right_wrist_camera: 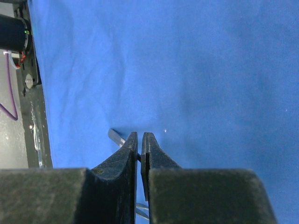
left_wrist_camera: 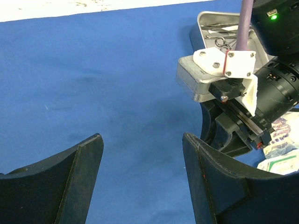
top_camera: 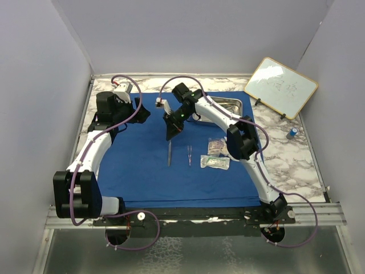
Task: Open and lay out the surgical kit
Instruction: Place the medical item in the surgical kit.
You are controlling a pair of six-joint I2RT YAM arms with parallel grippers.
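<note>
On the marble table (top_camera: 285, 160), a blue cloth (top_camera: 142, 165) lies spread flat and covers most of the middle. Two arms reach over it from the near edge. A whiteboard (top_camera: 280, 87) in a wood frame stands tilted at the far right corner, off the cloth.

A steel tray (top_camera: 231, 103) sits on the cloth's far right corner, partly hidden by the right arm. The left wrist view shows steel tools in it, ring handles among them.

The left gripper (top_camera: 141, 112) hovers over the far left part of the cloth. Its jaws are wide apart, with only bare cloth between them.

The right gripper (top_camera: 170, 136) points down near the middle of the cloth, its jaws pressed almost together on the far end of a thin steel tool (top_camera: 169, 155). The rest of that tool lies along the cloth toward the near edge.

Two clear packets (top_camera: 217, 146) (top_camera: 215, 162) lie side by side on the cloth, right of centre. Tweezers (top_camera: 189, 155) rest between the packets and the thin steel tool, touching neither.

A small blue-topped object (top_camera: 292, 133) stands on the marble near the right wall.
</note>
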